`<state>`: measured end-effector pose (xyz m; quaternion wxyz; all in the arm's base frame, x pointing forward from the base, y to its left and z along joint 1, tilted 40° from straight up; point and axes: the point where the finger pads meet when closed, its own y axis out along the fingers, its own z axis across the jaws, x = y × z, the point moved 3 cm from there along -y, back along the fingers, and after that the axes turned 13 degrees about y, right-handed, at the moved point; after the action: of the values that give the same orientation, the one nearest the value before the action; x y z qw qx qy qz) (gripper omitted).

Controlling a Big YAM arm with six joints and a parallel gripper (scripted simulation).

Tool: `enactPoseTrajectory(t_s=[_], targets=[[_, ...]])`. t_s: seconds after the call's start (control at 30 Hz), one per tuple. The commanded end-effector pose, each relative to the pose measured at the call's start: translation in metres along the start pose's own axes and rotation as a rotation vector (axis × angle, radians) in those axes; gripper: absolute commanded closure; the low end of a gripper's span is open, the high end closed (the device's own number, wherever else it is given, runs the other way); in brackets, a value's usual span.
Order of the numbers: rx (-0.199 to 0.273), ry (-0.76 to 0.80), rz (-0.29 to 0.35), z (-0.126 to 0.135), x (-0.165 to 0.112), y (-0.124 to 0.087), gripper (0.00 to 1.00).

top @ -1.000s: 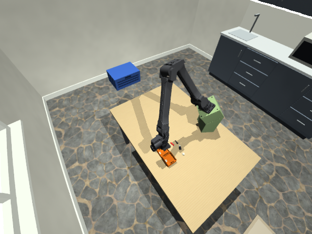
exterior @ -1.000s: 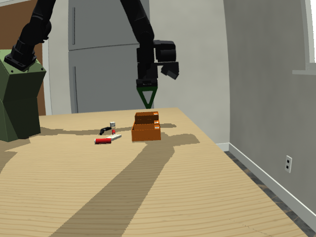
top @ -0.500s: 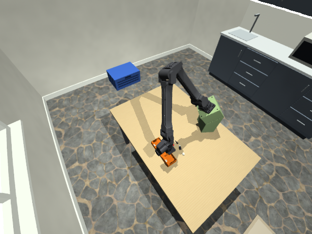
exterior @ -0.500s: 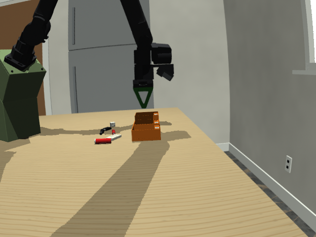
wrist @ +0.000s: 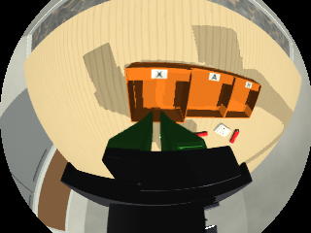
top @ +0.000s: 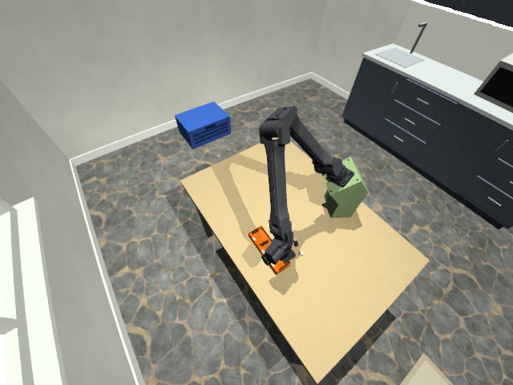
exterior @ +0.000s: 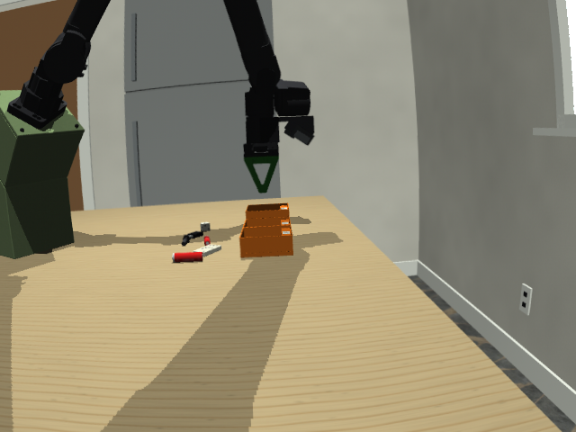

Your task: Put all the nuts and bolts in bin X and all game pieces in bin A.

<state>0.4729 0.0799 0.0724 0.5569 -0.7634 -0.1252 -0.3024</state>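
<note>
Three orange bins (exterior: pixel 266 229) stand in a row near the table's edge; they also show in the overhead view (top: pixel 269 249) and the wrist view (wrist: pixel 190 93). Their labels read X, A and H in the wrist view. My gripper (exterior: pixel 261 188) hangs above the bins, fingers pointing down and shut, with nothing between them; the wrist view (wrist: pixel 157 126) shows only a thin gap. Beside the bins lie a red cylinder (exterior: pixel 187 256), a white flat piece (exterior: pixel 208 249), a small red piece (exterior: pixel 207 240), a black part (exterior: pixel 191 238) and a small grey cube (exterior: pixel 204 226).
The arm's green pedestal (top: pixel 345 188) stands at the table's far side. A blue crate (top: pixel 203 124) sits on the floor by the wall. The table edge runs close behind the bins.
</note>
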Motion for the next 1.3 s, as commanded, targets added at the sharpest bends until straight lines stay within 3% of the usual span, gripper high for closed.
enactPoseTrajectory(t_s=[0.0,0.6,1.1,1.17,1.2,1.27], targets=[[0.01,0.06,-0.044,-0.003,0.029,-0.013,0.91],[0.006,0.039,-0.027,-0.001,0.024,-0.005,0.91],[0.008,0.029,-0.029,0.001,0.021,0.041,0.91],[0.008,0.029,-0.029,0.001,0.021,0.041,0.91],[0.02,0.046,-0.058,-0.001,0.034,0.032,0.91],[0.008,0.029,-0.028,0.001,0.021,0.049,0.91]])
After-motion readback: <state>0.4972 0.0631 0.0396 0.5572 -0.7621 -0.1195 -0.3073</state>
